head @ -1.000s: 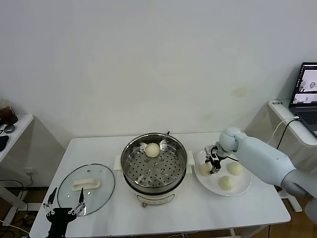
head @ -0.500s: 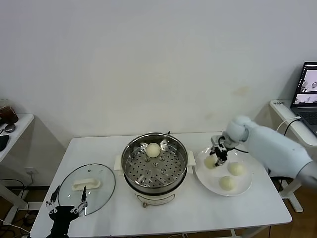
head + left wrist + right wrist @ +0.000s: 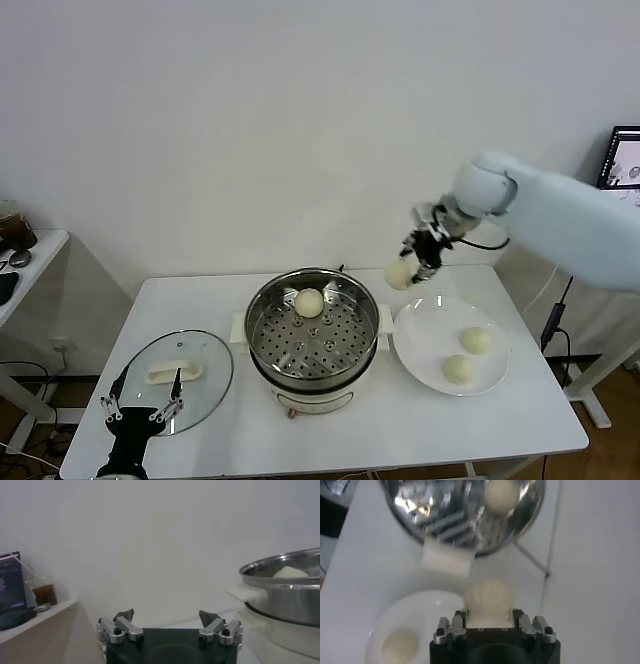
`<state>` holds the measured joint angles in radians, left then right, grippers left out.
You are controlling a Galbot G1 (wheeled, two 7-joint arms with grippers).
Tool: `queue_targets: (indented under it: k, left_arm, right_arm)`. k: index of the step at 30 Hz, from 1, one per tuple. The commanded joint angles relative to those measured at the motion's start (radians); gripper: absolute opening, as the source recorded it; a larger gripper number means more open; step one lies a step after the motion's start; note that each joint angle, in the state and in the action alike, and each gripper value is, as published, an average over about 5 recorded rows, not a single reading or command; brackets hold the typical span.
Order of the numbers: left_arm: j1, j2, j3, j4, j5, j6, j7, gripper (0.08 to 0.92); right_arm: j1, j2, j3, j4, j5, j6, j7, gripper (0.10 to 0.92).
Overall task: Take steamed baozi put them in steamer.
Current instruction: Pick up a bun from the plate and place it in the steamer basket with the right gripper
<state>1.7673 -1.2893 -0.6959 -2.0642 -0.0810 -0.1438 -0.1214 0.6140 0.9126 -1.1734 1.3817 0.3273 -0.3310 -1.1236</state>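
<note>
Head view, w/ both wrist views. Right gripper (image 3: 413,262) is raised in the air above the gap between steamer (image 3: 312,335) and plate (image 3: 425,340), near the back edge of the tabletop (image 3: 400,420). Its jaws are partly closed on one bun (image 3: 399,275), which hangs clear of plate and pot; in the right wrist view the same held bun (image 3: 488,596) sits squarely between the jaws of that gripper (image 3: 488,622), w/ the steamer (image 3: 420,510) further off below.

One bun in the steamer (image 3: 308,302) rests on the perforated tray, toward the back wall of the pot; it also shows in the right wrist view (image 3: 501,496) and, just over the rim, in the left wrist view (image 3: 290,572). Two buns lie on the white plate, to the right of the steamer: rear plate bun (image 3: 475,340) and front plate bun (image 3: 458,369), near each other but apart. The plate's left half is bare.

Left gripper (image 3: 140,410) is held level in the air at the front left edge of the tabletop, just in front of the glass lid (image 3: 175,380), which lies flat w/ its white handle up, left of the steamer. Left jaws stand wide open, holding nothing; in the left wrist view the gripper (image 3: 167,625) faces the wall, w/ the steamer off at the right edge.
</note>
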Motion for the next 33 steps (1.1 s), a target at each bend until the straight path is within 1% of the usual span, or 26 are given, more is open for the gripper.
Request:
queue_targets:
  k: [1,6,10,15,21,29,33]
  left_arm:
    - [-0.006,0.004,-0.001,0.003,-0.001,0.0,0.001,0.823]
    - [-0.019,-0.002,-0.006,0.0,-0.002,0.004,0.001,0.823]
    - [-0.022,-0.013,-0.012,-0.008,0.0,0.006,0.001,0.823]
    - [-0.019,-0.014,-0.019,-0.006,0.0,0.003,0.001,0.823]
    - [-0.018,-0.019,-0.015,0.0,0.002,0.001,0.001,0.823]
    - [-0.019,-0.021,-0.009,0.004,0.004,0.0,0.001,0.823]
    - [-0.019,-0.022,-0.006,0.006,0.005,-0.001,0.001,0.823]
  right_arm:
    - [0.139,0.202,-0.113,0.066,0.223,-0.173,0.098,0.543]
    - [0.056,0.376,-0.101,0.006,0.276,-0.295,0.189,0.543]
    - [-0.015,0.461,-0.099,-0.059,0.275,-0.351,0.221,0.543]
    - [-0.082,0.533,-0.102,-0.125,0.244,-0.377,0.226,0.543]
    - [-0.13,0.569,-0.102,-0.177,0.212,-0.382,0.219,0.543]
    - [-0.167,0.561,-0.107,-0.2,0.154,-0.383,0.208,0.543]
    - [-0.172,0.551,-0.104,-0.205,0.15,-0.379,0.207,0.55]
